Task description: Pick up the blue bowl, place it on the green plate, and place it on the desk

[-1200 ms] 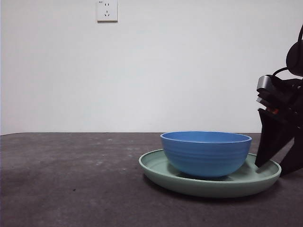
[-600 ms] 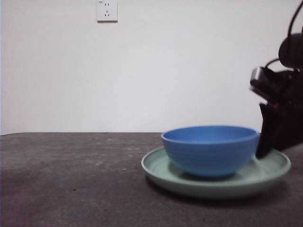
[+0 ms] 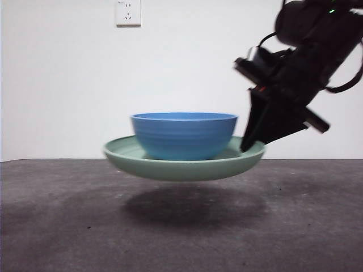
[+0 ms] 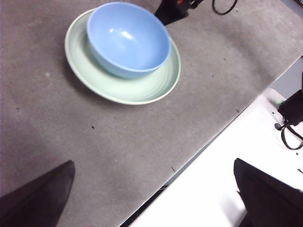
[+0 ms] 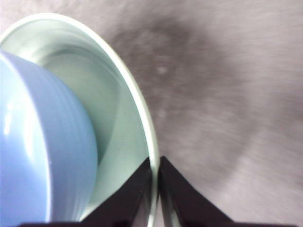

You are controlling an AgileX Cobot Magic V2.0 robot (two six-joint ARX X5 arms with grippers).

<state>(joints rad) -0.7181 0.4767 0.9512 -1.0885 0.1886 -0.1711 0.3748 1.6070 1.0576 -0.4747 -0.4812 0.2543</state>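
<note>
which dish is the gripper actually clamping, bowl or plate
The green plate: the right gripper pinches its rim. The blue bowl just rides inside it.

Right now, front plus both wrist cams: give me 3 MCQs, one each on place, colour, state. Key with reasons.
1. Where is the bowl?
A. On the desk beside the plate
B. In the plate
C. Between the left gripper's jaws

2. What colour is the plate?
A. Pale green
B. Red
C. Yellow

3. What state is the plate in?
A. Flat on the desk
B. Upside down
C. Lifted off the desk by its rim

Key:
1 B: the blue bowl sits inside the green plate.
2 A: its rim and inside are mint green in every view.
3 C: the right gripper pinches the rim, and a shadow lies on the desk beneath. The left gripper waits open.
</note>
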